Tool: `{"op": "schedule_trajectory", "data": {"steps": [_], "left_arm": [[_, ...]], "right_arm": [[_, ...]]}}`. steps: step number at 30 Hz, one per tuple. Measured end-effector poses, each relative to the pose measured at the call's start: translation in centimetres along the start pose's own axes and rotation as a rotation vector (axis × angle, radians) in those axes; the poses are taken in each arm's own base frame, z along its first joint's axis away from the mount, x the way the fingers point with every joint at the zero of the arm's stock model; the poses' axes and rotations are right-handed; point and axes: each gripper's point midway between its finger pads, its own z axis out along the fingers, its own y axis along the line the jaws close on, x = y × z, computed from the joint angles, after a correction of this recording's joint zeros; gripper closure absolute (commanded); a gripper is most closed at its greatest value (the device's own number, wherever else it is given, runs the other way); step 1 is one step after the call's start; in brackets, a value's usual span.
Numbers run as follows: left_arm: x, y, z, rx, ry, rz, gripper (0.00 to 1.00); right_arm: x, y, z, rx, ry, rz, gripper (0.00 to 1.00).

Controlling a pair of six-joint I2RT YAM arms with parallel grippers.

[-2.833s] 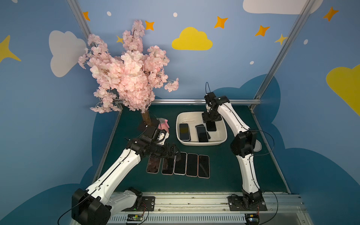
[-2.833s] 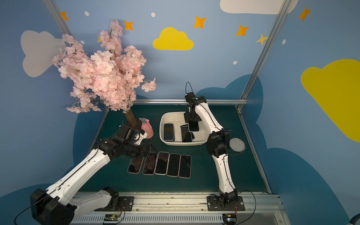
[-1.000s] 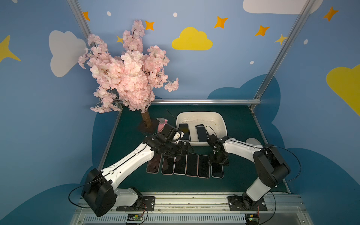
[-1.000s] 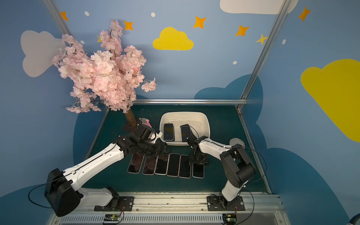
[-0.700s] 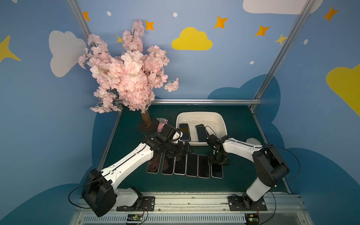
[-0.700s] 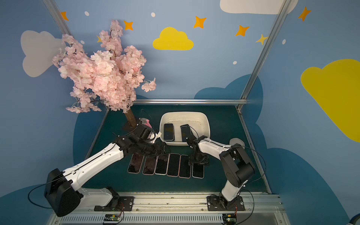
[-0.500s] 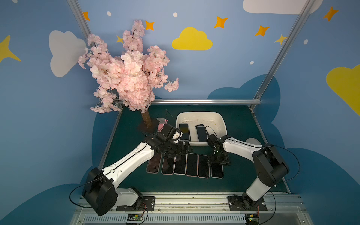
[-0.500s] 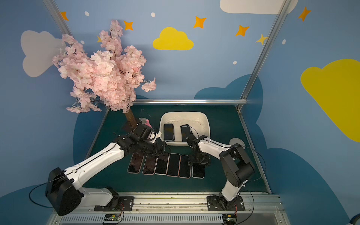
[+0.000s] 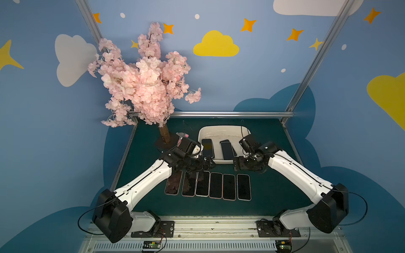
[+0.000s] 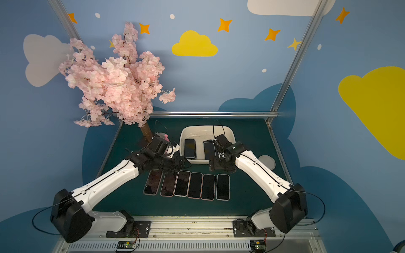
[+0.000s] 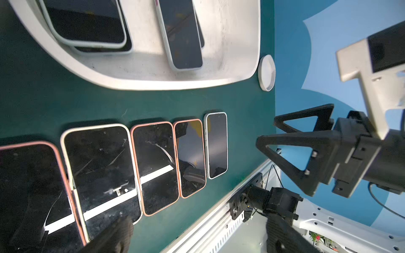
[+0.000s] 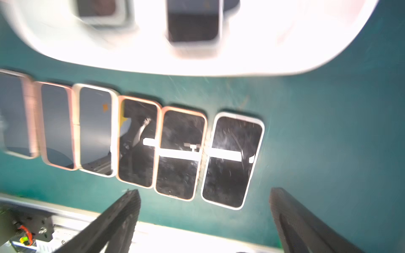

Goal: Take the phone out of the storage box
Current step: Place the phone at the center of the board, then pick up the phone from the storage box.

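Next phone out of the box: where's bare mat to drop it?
Bare mat right of the phone row, past its end phone, to the mat's edge. Also the strip between the row and the front rail. Crowded: between storage box and row, where the left gripper and right gripper hover open.

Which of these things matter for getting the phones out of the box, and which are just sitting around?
For the job:
- storage box
- phones still inside it
- row of six phones laid out in front of it
- left gripper and right gripper, both open and empty

Just lying about:
- blossom tree
- pink spray bottle
- white round disc
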Motion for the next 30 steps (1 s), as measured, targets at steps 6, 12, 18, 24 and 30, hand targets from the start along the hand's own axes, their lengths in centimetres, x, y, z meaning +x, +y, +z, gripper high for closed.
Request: {"op": "schedule_trajectory", "data": {"steps": [6, 12, 18, 24, 30], "left_arm": [[-1.6, -0.7, -3.3, 0.024, -0.122, 0.02, 0.01], [-0.8, 0.1, -5.8, 0.008, -0.179, 0.028, 0.01], [0.7, 1.3, -7.6, -0.032, -0.181, 0.028, 0.01], [1.1, 2.4, -8.6, -0.062, -0.185, 0.022, 0.01], [1.2, 3.3, -8.7, -0.073, -0.171, 0.006, 0.01]], "right_arm": [[-5.2, 0.3, 0.6, 0.003, -0.031, -0.022, 0.01], [-12.7, 1.7, 6.1, 0.006, 0.039, -0.046, 0.01], [-15.3, 2.5, 12.9, 0.034, 0.145, -0.094, 0.01], [-14.0, 1.9, 16.0, 0.077, 0.242, -0.112, 0.02], [-13.7, 1.9, 16.4, 0.085, 0.26, -0.113, 0.01]]}}
